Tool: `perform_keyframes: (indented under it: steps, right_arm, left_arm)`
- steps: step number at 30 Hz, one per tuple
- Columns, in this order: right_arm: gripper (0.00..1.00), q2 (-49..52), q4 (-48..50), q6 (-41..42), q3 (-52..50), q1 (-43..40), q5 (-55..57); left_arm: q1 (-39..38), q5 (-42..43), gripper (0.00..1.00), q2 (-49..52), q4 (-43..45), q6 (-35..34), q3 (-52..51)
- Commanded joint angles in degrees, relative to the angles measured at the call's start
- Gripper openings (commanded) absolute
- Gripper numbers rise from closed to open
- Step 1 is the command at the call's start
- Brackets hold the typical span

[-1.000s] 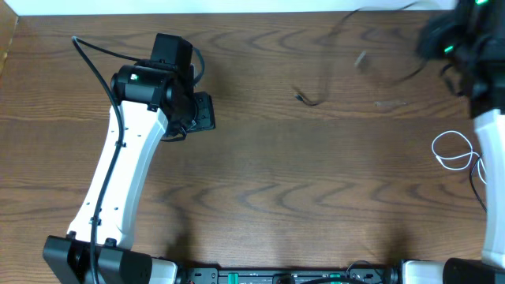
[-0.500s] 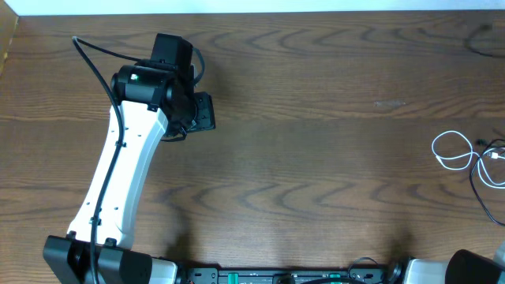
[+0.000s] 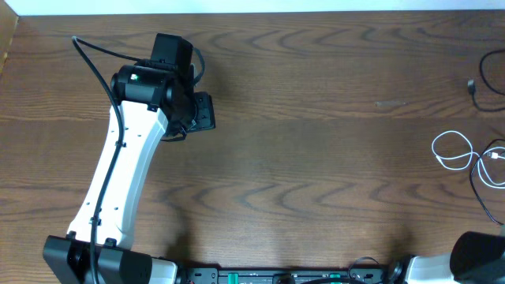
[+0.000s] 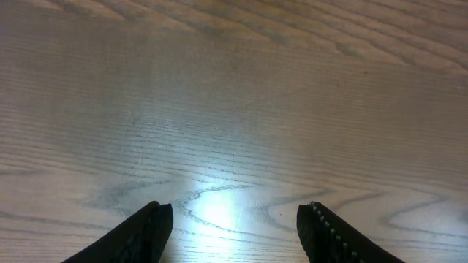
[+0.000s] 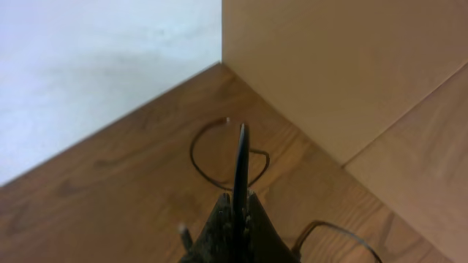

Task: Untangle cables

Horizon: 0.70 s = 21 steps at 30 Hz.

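The white cable (image 3: 451,150) lies in a loop near the table's right edge. A black cable (image 3: 488,170) curls beside it, and another black cord end (image 3: 473,85) shows at the upper right edge. My right gripper (image 5: 239,199) is out of the overhead view; in the right wrist view it is shut on a thin black cable (image 5: 240,153) that stands up between its jaws, with a loop of black cable (image 5: 199,166) on the wood beyond. My left gripper (image 4: 234,219) is open and empty over bare wood, far left of the cables (image 3: 207,112).
A light wooden wall (image 5: 344,66) rises at the table's corner ahead of the right gripper. Another black loop (image 5: 344,232) lies at its lower right. The left arm (image 3: 118,173) stretches across the table's left side.
The right arm has swung out of the overhead view. The black cable that lay stretched at the top middle has been dragged to the far right edge. The left arm has not moved.
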Motion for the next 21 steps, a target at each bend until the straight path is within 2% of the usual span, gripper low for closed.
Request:
perform_keyframes:
  steps: [1, 7, 13, 18, 21]
  right_arm:
    - [0.01, 1.33, -0.11, 0.31, 0.81, -0.81, 0.81]
    - [0.01, 3.63, -0.72, -5.64, 0.81, -1.79, -8.35]
    - [0.01, 7.96, -4.79, -10.38, 0.79, -1.81, -8.52]
    - [0.01, 13.49, -13.09, -15.89, 0.79, -1.81, -8.50]
    - [0.01, 15.56, -15.56, -15.78, 0.76, -2.12, -6.03]
  left_arm:
    - [0.09, -0.52, 0.60, 0.55, -0.11, -0.28, -0.68]
    - [0.09, -0.52, 0.60, 0.55, -0.07, -0.31, -0.68]
    - [0.09, -0.52, 0.60, 0.55, -0.11, -0.31, -0.68]
    - [0.09, -0.52, 0.60, 0.55, -0.11, -0.31, -0.68]
    - [0.09, -0.52, 0.60, 0.55, -0.11, -0.31, -0.68]
